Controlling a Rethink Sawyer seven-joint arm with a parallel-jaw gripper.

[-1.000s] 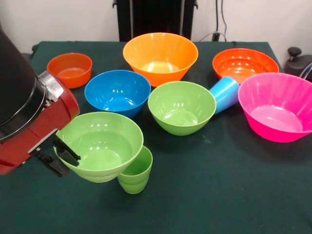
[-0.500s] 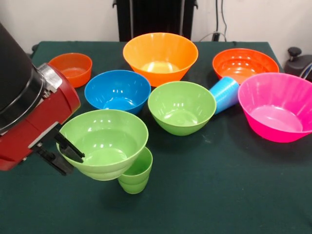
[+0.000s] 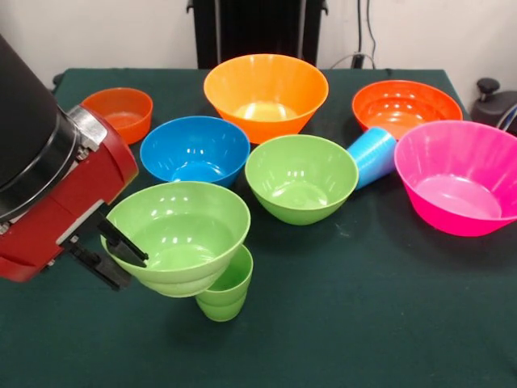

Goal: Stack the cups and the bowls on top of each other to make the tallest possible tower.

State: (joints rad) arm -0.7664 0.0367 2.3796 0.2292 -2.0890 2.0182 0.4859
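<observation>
Pinching the light, slippery green bowl (image 3: 179, 234) by its rim, we're probably lifting it; gripper (image 3: 121, 250) clamping near the desk's front-left edge.

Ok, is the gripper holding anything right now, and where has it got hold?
Yes: the gripper pinches the near green bowl by its rim, on the side nearest the arm, one finger inside and one outside. The bowl overlaps the lime green cup.

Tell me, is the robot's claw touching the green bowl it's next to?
Touching. The front view shows the gripper clamped on the near green bowl: one black finger lies inside the rim and the other outside it.
</observation>
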